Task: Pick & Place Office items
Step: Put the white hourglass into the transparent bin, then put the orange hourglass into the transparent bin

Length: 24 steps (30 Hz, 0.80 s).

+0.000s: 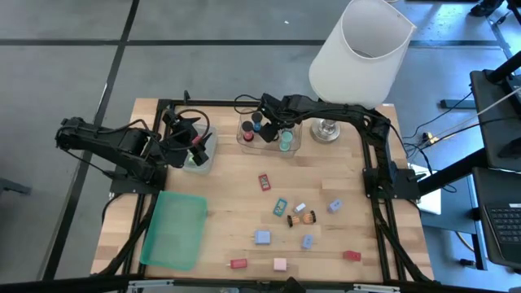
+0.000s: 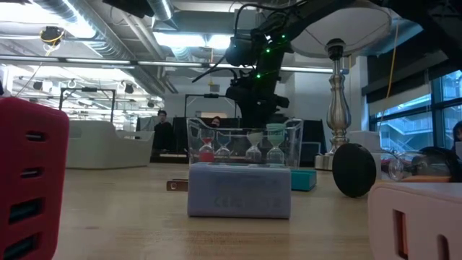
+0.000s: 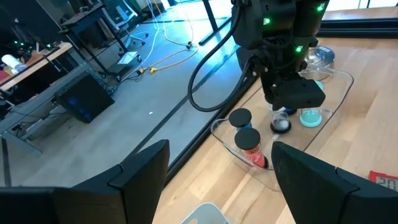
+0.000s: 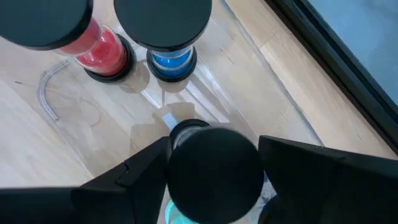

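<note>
Several short cylinders stand upright in a clear tray [image 1: 248, 140] at the table's far middle: a red one [image 4: 102, 53], a blue one [image 4: 171, 59] and a pale one with dark caps, and a teal one [image 3: 310, 116] with teal caps. My right gripper [image 1: 277, 130] reaches down into this tray, shut on the pale cylinder's dark cap. My left gripper [image 1: 189, 140] is open and empty above a second clear tray [image 1: 199, 159] at the far left, which holds a pink-red piece. Small red, blue, pink and orange blocks [image 1: 303, 218] lie scattered on the table's near right half. My right gripper has the pale cylinder's round dark top cap [image 4: 214, 171] pinched between its two fingers [image 4: 146, 168], one on each side. The fingers come from above, pointing down. The cylinder stays upright inside the tray; whether its base is on the tray floor, I cannot tell.
A flat green lid [image 1: 175, 229] lies at the near left. The white-shaded lamp [image 1: 358, 49] stands at the far right, its metal base [image 1: 327, 129] just beside the cylinders' tray. A blue block [image 2: 238, 189] and a red block [image 2: 32, 180] lie near the front edge.
</note>
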Motion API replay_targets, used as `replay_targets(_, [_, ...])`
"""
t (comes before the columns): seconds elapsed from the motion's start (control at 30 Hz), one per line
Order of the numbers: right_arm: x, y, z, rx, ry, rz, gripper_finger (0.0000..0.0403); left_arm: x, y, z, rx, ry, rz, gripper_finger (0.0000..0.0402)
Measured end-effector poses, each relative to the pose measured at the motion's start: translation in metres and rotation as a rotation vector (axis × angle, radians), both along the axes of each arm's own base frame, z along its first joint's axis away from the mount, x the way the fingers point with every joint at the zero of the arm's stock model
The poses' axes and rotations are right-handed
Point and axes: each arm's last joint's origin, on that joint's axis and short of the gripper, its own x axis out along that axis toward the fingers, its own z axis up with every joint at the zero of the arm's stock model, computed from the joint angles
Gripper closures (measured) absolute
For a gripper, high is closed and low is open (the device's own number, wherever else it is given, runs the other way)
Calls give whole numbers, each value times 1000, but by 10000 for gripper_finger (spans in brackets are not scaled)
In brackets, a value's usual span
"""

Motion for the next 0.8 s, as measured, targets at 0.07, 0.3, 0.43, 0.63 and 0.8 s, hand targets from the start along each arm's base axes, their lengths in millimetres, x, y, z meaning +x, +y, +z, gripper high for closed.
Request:
replay_targets(0.07, [0,-1,0,-39,16,-5,149,0,0,0,0,1,0,121])
replay_targets(0.3, [-4,-2,9,-105,38,8,140,-1,0,-1,5,21,0,121])
replay_targets(0.43, [-9,2,25,-90,-10,8,140,-1,0,-1,-2,12,5,121])
replay_targets(0.63, [-19,19,58,-63,-89,67,140,-1,0,-1,-14,2,6,121])
replay_targets(0.8, [-30,52,92,-81,-152,138,140,0,-1,-3,-59,12,-40,121])
